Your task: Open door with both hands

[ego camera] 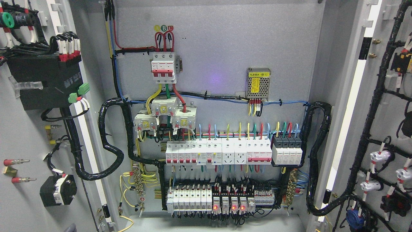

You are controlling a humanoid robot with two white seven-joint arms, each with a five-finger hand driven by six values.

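Observation:
The cabinet's two doors both stand swung wide. The left door [29, 135] shows its grey inner face at the picture's left, carrying a black box [45, 80] and a rotary switch [58, 190]. The right door [391, 112] shows its inner face at the right, strung with black cable looms. Between them the cabinet's back panel [219, 48] is in full view. A small grey rounded tip [70, 228] pokes up at the bottom edge on the left; it may belong to my left hand, but too little shows. My right hand is out of the picture.
On the back panel sit a red-and-white main breaker [163, 66], a mesh-covered power supply [258, 84], a row of white breakers [225, 152] and a lower row of relays with red lights [225, 203]. Thick black cable loops [111, 151] hang at both hinge sides.

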